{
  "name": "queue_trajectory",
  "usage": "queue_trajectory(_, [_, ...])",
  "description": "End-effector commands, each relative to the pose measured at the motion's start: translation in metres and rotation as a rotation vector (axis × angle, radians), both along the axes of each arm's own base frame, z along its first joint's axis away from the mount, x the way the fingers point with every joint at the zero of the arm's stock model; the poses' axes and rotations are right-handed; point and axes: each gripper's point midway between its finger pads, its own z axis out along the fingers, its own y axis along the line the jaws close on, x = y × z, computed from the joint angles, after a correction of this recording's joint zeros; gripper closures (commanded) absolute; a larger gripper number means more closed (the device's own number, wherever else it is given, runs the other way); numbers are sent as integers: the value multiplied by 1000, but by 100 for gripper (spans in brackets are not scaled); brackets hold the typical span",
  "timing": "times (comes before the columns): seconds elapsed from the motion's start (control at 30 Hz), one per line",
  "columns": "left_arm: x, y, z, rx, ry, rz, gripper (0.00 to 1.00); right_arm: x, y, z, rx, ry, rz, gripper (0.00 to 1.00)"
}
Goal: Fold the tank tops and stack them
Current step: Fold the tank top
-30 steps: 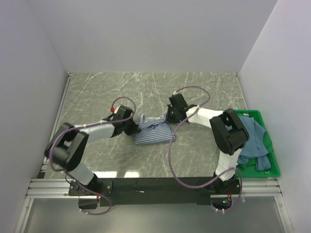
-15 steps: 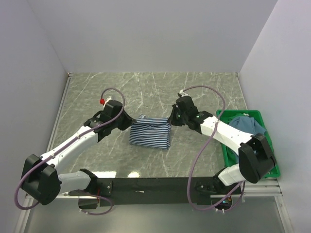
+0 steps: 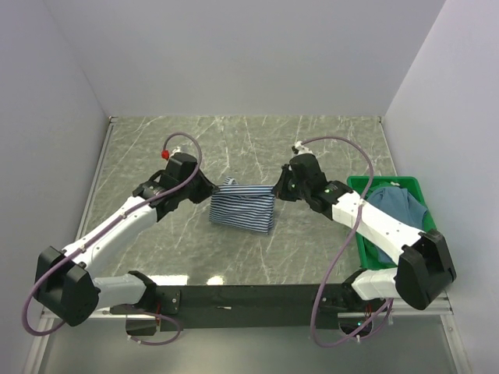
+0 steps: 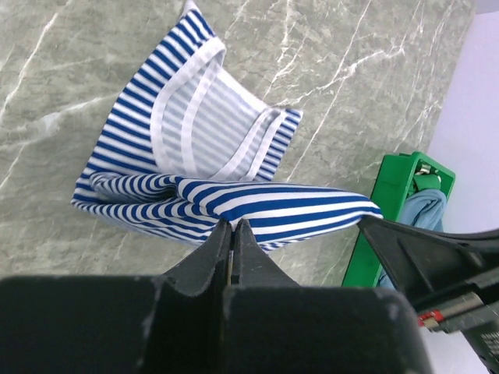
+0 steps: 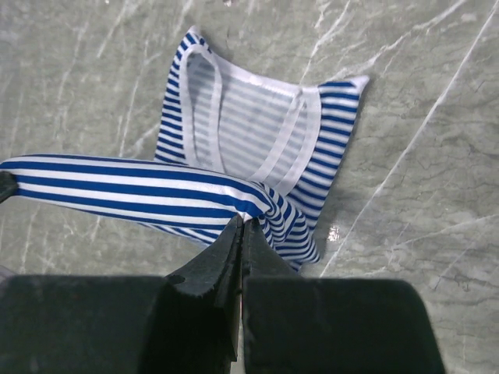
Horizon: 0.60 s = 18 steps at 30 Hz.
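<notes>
The navy-and-white striped tank top (image 3: 243, 209) hangs between my two grippers over the middle of the table, its top edge pulled taut and its lower part resting on the marble. My left gripper (image 3: 215, 187) is shut on the top's left corner; in the left wrist view the striped cloth (image 4: 234, 199) is pinched at the fingertips of that gripper (image 4: 232, 224). My right gripper (image 3: 276, 189) is shut on the right corner, the striped tank top (image 5: 195, 187) bunching at this gripper (image 5: 244, 223). The teal-blue tank top (image 3: 399, 207) lies in the crate at right.
A green plastic crate (image 3: 357, 187) sits at the table's right edge, beside the right arm; it also shows in the left wrist view as the green crate (image 4: 390, 202). Grey walls close the table on the left, back and right.
Both arms have stretched out and lifted the crumpled striped top, spreading it wide between them. The hanging cloth has shifted slightly away from the arm bases.
</notes>
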Motion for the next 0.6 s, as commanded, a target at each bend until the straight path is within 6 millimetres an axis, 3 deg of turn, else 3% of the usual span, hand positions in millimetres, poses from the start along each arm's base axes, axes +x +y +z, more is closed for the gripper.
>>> queue_trajectory(0.0, [12, -6, 21, -14, -57, -16, 100, 2, -7, 14, 4, -45, -35, 100])
queue_trajectory(0.3, [28, -21, 35, -5, -79, -53, 100, 3, -8, 7, 6, -39, -40, 100])
queue_trajectory(0.57, [-1, -9, 35, -45, -70, -33, 100, -15, -11, 26, 53, -65, -22, 100])
